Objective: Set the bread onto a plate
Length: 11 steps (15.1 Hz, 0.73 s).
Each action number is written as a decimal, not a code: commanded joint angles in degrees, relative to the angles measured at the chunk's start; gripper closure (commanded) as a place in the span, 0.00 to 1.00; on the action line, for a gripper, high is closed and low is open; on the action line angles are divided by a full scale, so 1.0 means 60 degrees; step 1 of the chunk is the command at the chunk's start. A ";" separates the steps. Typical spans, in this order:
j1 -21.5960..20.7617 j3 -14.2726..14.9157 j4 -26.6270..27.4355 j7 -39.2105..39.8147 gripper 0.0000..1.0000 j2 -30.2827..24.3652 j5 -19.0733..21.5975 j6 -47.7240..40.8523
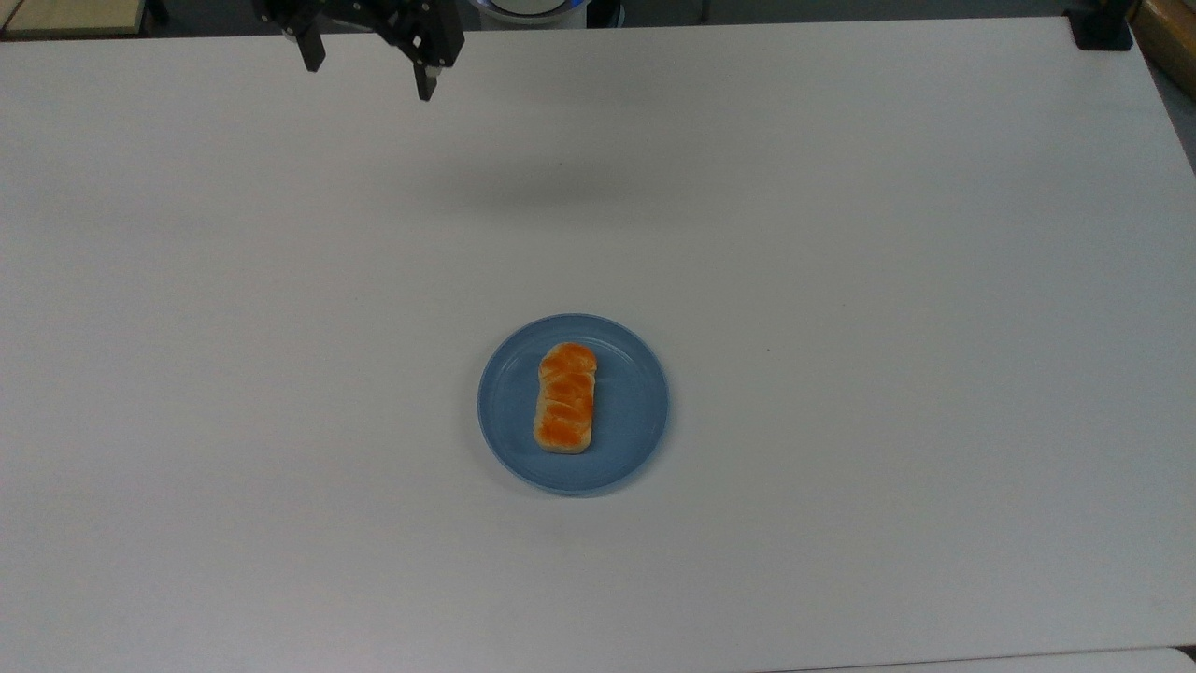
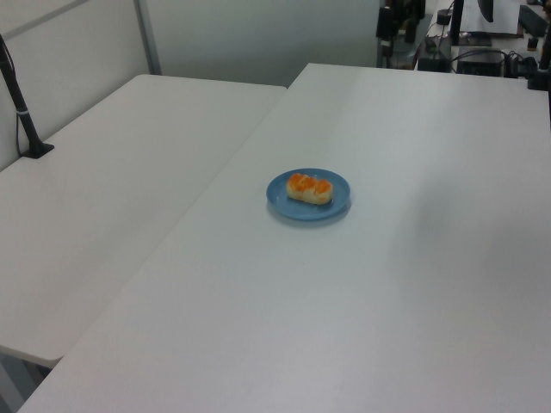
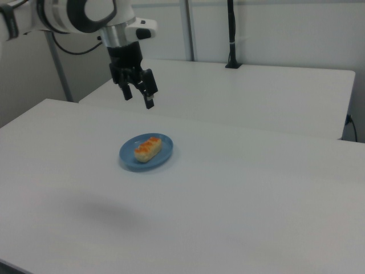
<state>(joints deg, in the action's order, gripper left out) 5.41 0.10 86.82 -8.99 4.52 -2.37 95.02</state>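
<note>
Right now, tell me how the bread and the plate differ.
The bread is oblong, the plate round. The bread has a glossy orange top over pale sides; the plate is plain light blue. The bread is shorter than the plate is wide and lies on it, left of centre in the top view.

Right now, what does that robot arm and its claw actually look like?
In the right view, the arm is a glossy white, rounded shell with dark grey or black joint sections, and a thin dark cable loops beside it. At its end sits a black two-finger gripper of angular blocks, with slim black fingers.
</note>
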 commanded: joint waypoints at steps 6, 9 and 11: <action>-0.1488 0.1374 0.1805 0.0371 0.00 -0.1296 -0.0132 0.0713; -0.1152 0.1374 0.1805 0.1230 0.00 -0.1266 -0.0103 0.1097; -0.1107 0.1360 0.1805 0.2154 0.00 -0.1266 -0.0103 0.1082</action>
<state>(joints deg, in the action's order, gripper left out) -1.49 7.76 96.70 -3.51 -2.36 -2.38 100.29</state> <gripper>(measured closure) 0.000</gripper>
